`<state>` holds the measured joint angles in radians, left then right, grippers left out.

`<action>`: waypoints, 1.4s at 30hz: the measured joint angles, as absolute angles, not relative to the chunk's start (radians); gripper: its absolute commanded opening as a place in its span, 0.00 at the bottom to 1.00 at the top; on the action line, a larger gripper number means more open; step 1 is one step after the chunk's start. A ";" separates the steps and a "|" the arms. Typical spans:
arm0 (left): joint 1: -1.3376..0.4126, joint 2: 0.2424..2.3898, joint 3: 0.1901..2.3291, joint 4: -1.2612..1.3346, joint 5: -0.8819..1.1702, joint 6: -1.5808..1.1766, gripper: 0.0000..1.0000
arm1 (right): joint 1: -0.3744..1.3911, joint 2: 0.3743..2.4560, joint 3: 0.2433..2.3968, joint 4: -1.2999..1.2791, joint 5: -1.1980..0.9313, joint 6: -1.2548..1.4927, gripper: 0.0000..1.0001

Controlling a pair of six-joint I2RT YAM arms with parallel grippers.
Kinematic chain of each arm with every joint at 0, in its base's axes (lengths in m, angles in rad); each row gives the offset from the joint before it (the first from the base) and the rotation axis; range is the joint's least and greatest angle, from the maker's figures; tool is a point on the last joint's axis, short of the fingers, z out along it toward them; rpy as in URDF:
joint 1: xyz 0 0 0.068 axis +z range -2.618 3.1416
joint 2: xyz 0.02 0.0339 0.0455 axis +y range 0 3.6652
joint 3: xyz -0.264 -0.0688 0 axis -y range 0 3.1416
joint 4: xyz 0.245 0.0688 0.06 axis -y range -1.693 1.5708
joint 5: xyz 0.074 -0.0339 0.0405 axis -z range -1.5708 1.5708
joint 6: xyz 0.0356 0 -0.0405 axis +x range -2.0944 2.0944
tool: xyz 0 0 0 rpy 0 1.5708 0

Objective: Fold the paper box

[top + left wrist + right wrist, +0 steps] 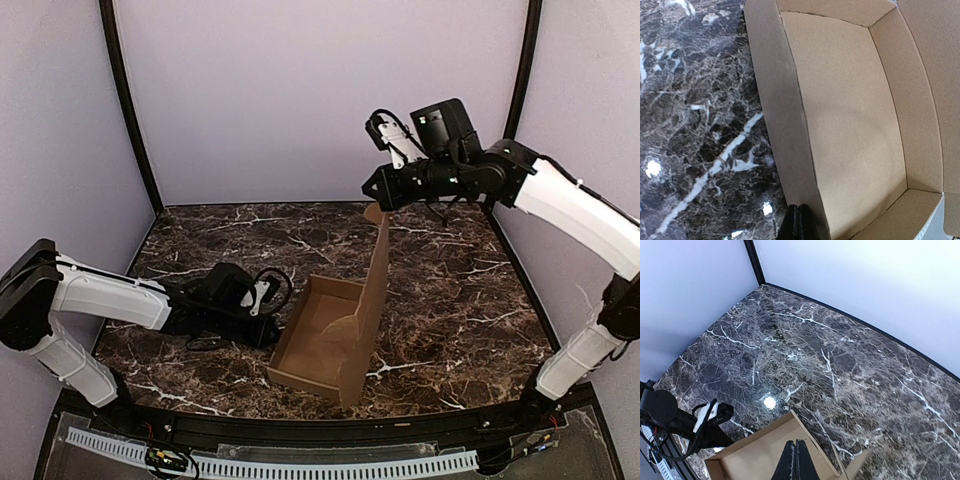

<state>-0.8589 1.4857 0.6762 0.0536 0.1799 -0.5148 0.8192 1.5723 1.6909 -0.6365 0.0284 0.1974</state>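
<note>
The paper box (322, 335) is a plain brown cardboard tray that stands open on the marble table. Its lid (377, 280) stands upright along the tray's right side. My left gripper (272, 332) is shut, low at the tray's left wall. In the left wrist view its tips (799, 222) touch the outside of that wall (785, 125) and grip nothing. My right gripper (372, 190) is shut, high up, just above the lid's top edge. In the right wrist view its tips (799, 456) hang over the tray (755, 460), with the lid's edge (839, 464) a little to the right.
The dark marble table (450, 270) is closed in by pale walls at the back and sides, with black posts (128, 110) in the corners. My left arm (670, 415) lies low at the tray's left. A black rail (300, 425) runs along the near edge.
</note>
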 measured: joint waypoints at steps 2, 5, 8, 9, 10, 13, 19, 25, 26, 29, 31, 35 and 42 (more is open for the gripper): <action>-0.875 1.501 0.670 0.072 0.184 -0.529 0.01 | 0.819 1.472 1.600 -0.641 0.060 0.206 0.00; -0.900 1.504 0.668 0.089 0.184 -0.542 0.01 | 0.818 1.346 1.468 -0.649 0.107 0.232 0.00; -0.923 1.504 0.667 0.105 0.185 -0.556 0.01 | 0.817 1.247 1.343 -0.662 0.145 0.272 0.00; -0.931 1.504 0.666 0.108 0.183 -0.562 0.01 | 0.817 1.212 1.287 -0.665 0.157 0.295 0.00; -0.943 1.505 0.666 0.110 0.178 -0.568 0.01 | 0.817 1.184 1.242 -0.670 0.160 0.316 0.00; -0.994 1.511 0.666 0.124 0.171 -0.592 0.01 | 0.817 1.106 1.081 -0.680 0.153 0.387 0.00; -1.062 1.566 0.660 0.189 0.170 -0.650 0.01 | 0.817 1.041 0.783 -0.627 0.058 0.521 0.00; -1.100 1.654 0.650 0.269 0.180 -0.707 0.01 | 0.817 1.073 0.622 -0.522 -0.059 0.604 0.00; -1.108 1.666 0.650 0.280 0.182 -0.715 0.01 | 0.817 1.086 0.610 -0.498 -0.074 0.612 0.00; -1.124 1.681 0.651 0.315 0.187 -0.731 0.01 | 0.817 1.150 0.595 -0.425 -0.114 0.629 0.00; -1.128 1.686 0.651 0.326 0.189 -0.739 0.01 | 0.817 1.198 0.595 -0.376 -0.128 0.631 0.00; -1.133 1.692 0.651 0.338 0.192 -0.761 0.01 | 0.801 1.320 0.628 -0.306 -0.144 0.619 0.00; -1.143 1.694 0.644 0.355 0.180 -0.797 0.01 | 0.724 1.544 0.770 -0.171 -0.214 0.549 0.00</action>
<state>-1.1435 1.6943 0.6441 0.3546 0.1799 -0.7967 0.7242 1.5440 0.7700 -0.1715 -0.2142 0.5491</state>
